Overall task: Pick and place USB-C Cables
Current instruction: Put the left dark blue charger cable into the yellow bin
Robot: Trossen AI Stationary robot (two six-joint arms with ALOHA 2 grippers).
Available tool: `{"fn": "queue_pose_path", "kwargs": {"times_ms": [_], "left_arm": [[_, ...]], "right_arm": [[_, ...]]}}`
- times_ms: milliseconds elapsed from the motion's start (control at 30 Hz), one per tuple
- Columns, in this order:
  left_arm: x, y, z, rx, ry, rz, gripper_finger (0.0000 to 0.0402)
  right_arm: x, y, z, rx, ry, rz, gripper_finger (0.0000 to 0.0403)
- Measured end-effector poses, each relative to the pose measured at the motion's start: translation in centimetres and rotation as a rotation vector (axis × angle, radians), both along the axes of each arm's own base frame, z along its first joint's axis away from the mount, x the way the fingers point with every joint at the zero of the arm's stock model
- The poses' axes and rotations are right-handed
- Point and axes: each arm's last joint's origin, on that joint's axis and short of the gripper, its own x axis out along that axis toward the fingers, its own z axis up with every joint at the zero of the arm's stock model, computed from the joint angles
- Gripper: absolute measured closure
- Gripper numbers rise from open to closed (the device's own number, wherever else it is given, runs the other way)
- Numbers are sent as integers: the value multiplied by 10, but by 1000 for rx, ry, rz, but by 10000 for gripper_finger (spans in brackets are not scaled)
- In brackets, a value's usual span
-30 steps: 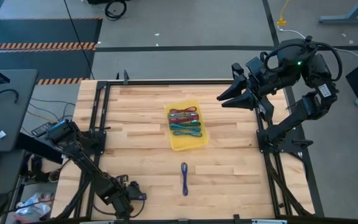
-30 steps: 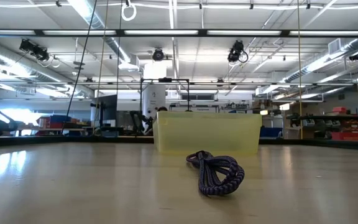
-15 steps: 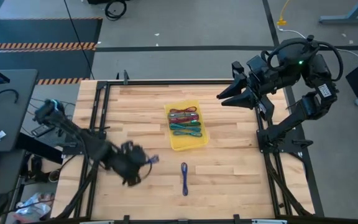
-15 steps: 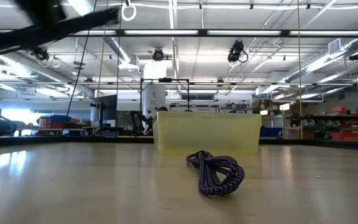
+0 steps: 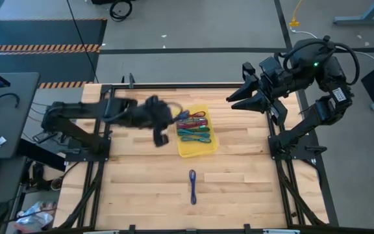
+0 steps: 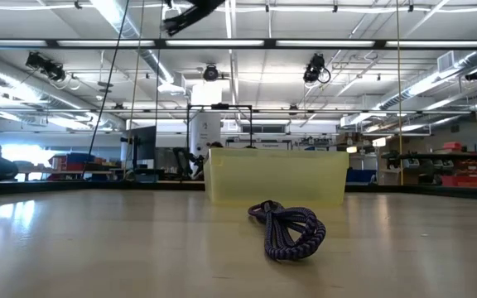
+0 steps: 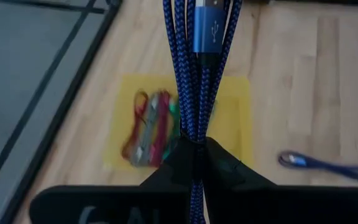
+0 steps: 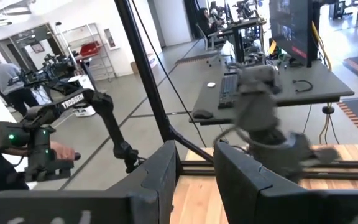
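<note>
My left gripper (image 5: 163, 132) hangs above the table just left of the flat yellow tray (image 5: 182, 151), shut on a blue braided USB-C cable bundle (image 7: 197, 74). Several coiled cables (image 5: 193, 127), red, green and teal, lie in the tray. Another dark blue cable bundle (image 5: 192, 186) lies flat on the wood nearer the front edge; the low view shows it (image 6: 288, 230) before the tray (image 6: 276, 175). My right gripper (image 5: 229, 103) is held high at the table's far right, open, with nothing between its fingers (image 8: 160, 174). My left gripper pinches the blue bundle between its two fingers (image 7: 229, 167), gripping several strands side by side (image 7: 194, 134). The bundle sticks straight out past the fingertips, its USB plug (image 7: 207, 31) at the free end. It is lifted clear of the table, over the tray's left side.
Black frame rails (image 5: 102, 130) run along the table's left and right sides. A dark desk (image 5: 5, 104) stands beyond the left edge. The right wrist view shows a person (image 8: 5, 74) and another desk with a keyboard (image 8: 229, 87) in the room.
My left gripper has swung from the table's near left corner up and toward the far edge and the right, ending beside the tray, and it has tipped and turned on the way. The blue bundle has travelled with it, held clear of the table.
</note>
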Motion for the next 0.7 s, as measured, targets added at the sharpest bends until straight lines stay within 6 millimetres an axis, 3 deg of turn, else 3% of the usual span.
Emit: {"fn": "queue_pose_path", "kwargs": {"times_ms": [133,233,433,567,700], "left_arm": [[22,24,2,12,31,0,385],[42,39,-10,4,81,-13,385],[85,55,-69,-64,257,-90,385],[109,55,-112,-84,370,-188,385],[128,50,-143,-110,397,-304,385]], "right_arm": [[0,0,2,-4,-20,1,288],[0,0,3,-5,-33,1,288],[0,0,3,-5,-38,1,288],[0,0,3,-5,-38,1,288],[0,0,3,-5,-38,1,288]]}}
